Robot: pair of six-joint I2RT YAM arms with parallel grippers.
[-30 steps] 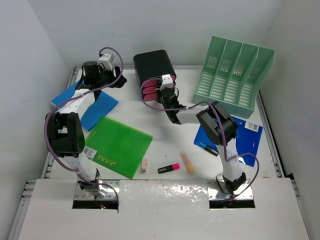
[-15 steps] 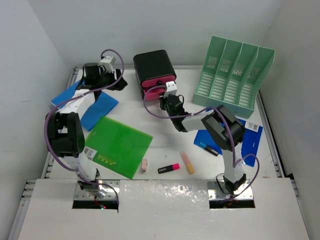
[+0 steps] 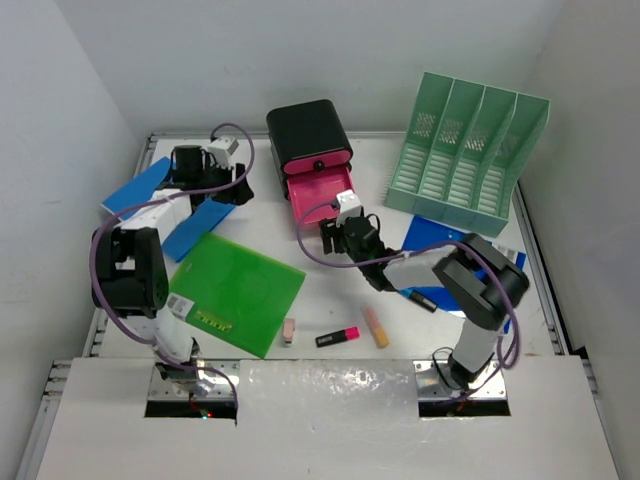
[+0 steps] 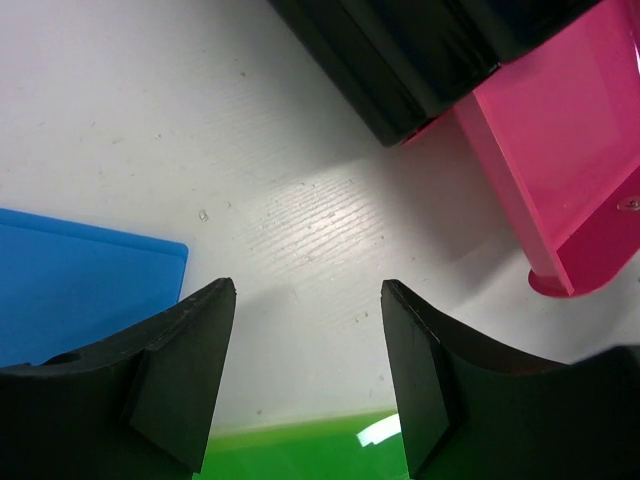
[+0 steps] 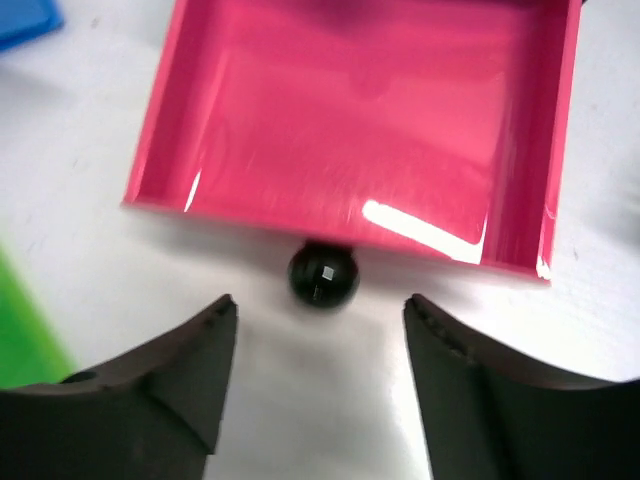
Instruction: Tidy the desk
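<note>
Two empty, spread: left gripper [image 4: 308, 290], right gripper [image 5: 320, 302]. Ahead of right, pink drawer [image 5: 350, 120] likely light, stiff, slick; grasp black knob [image 5: 322, 275]. Desk [image 3: 335, 295] rigid, fixed.

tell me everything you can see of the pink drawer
The pink drawer is a shallow, glossy, plastic-looking tray with low walls and a round black knob on its front. It stands slid out of the black cabinet, out over the white desk, and looks empty. The right gripper is open just in front of the knob, not touching it.
</note>
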